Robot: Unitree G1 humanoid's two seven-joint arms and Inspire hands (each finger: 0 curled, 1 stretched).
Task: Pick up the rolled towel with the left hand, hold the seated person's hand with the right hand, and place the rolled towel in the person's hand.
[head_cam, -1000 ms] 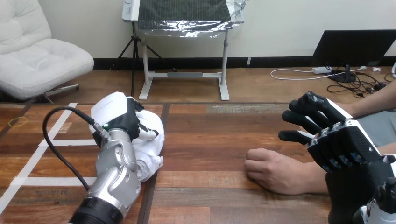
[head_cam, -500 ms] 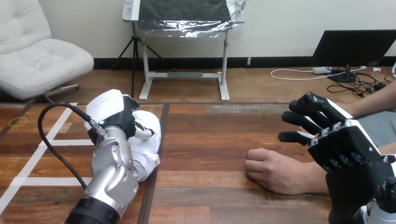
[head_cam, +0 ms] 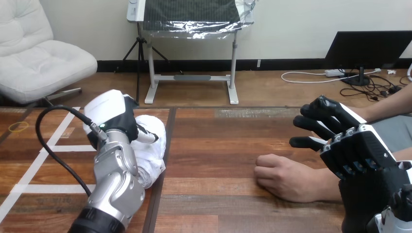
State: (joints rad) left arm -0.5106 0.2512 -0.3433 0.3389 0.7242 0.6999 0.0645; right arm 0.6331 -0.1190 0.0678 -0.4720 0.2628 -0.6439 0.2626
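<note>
Lab: wooden table [head_cam: 218,145], white tape [head_cam: 73,148]

You've got a wooden table [head_cam: 218,141] with white tape lines [head_cam: 34,187] at the left, a white towel [head_cam: 153,145] left of centre, and the person's hand [head_cam: 284,177] resting fisted at lower right.

Item 1: white rolled cloth towel [head_cam: 155,153]. A soft, rumpled bundle, its long axis running roughly from 12 to 6 o'clock. It lay at about 9 o'clock on the brown wooden table [head_cam: 218,145]. The robot's black-and-white left hand [head_cam: 116,119] was at its left side, fingers curled round it, and the lower end showed bare. It rested on the tabletop.

Item 2: person's bare hand [head_cam: 284,179]. It was closed in a loose fist, palm down, knuckles toward 9 o'clock. It rested on the table at about 4 o'clock, well apart from the towel.
</note>
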